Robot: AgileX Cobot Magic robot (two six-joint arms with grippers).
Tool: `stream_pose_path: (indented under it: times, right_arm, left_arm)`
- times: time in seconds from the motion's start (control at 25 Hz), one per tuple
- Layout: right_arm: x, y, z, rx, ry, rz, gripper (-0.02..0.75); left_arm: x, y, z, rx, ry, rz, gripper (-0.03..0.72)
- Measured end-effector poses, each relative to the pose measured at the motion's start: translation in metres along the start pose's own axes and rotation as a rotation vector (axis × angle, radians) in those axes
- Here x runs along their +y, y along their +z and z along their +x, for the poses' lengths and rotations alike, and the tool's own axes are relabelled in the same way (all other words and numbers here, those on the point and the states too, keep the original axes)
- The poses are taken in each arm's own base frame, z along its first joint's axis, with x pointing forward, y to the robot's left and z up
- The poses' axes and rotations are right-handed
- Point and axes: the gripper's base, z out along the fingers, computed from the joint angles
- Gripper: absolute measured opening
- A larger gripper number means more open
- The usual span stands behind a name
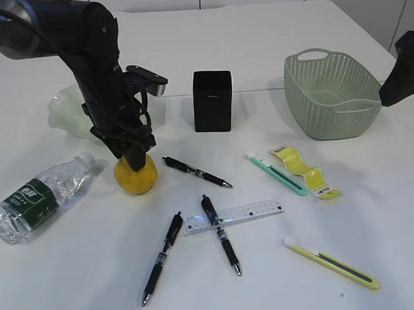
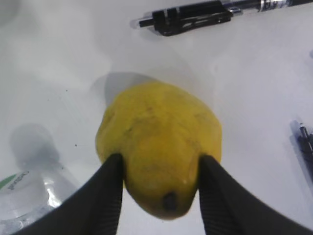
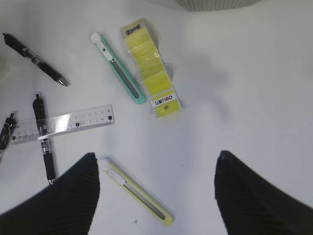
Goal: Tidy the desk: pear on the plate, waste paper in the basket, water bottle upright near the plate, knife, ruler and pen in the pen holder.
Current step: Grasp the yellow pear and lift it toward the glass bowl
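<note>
Yellow pear (image 2: 159, 147) on the white desk (image 1: 271, 30), left fingers (image 2: 110, 196) pressed against both its sides, stem hidden, pale green ruffled plate (image 1: 66, 112) half hidden behind the arm, right fingers (image 3: 73, 196) spread wide and empty above a yellow utility knife (image 3: 134, 191).

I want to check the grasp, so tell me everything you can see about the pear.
The pear is yellow, smooth and faintly mottled, with a dark spot at the end facing the left wrist camera. It sits on the white desk between the lying water bottle and a black pen, in front of the plate. The left gripper straddles it from above, both black fingers against its sides. It has not visibly left the desk.
</note>
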Motion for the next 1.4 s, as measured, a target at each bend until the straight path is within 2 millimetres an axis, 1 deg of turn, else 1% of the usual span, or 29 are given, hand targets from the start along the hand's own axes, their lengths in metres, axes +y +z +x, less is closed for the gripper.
stream_pose_path:
  times: [0.08,0.16,0.56,0.76,1.08,1.28,1.4]
  right_arm:
    - [0.0,0.0,0.0,0.0,0.0,0.0,0.571]
    - [0.0,0.0,0.0,0.0,0.0,0.0,0.571]
    - [0.0,0.0,0.0,0.0,0.0,0.0,0.571]
    - [0.0,0.0,0.0,0.0,0.0,0.0,0.571]
    - [0.0,0.0,0.0,0.002,0.0,0.0,0.571]
    - [0.0,0.0,0.0,0.002,0.0,0.0,0.571]
    - [0.0,0.0,0.0,0.002,0.0,0.0,0.571]
  left_arm:
    - [0.0,-0.001,0.001,0.009,0.003,-0.004,0.312]
    - [0.001,-0.001,0.002,0.016,0.006,-0.009,0.302]
    - [0.001,-0.001,0.003,0.032,0.009,-0.009,0.295]
    - [0.001,-0.001,0.004,0.04,0.01,-0.009,0.258]
    - [0.001,-0.002,0.005,0.057,0.01,-0.006,0.253]
    - [0.001,-0.009,0.004,0.075,0.007,-0.001,0.253]
    - [0.001,-0.018,-0.004,0.034,-0.032,0.006,0.253]
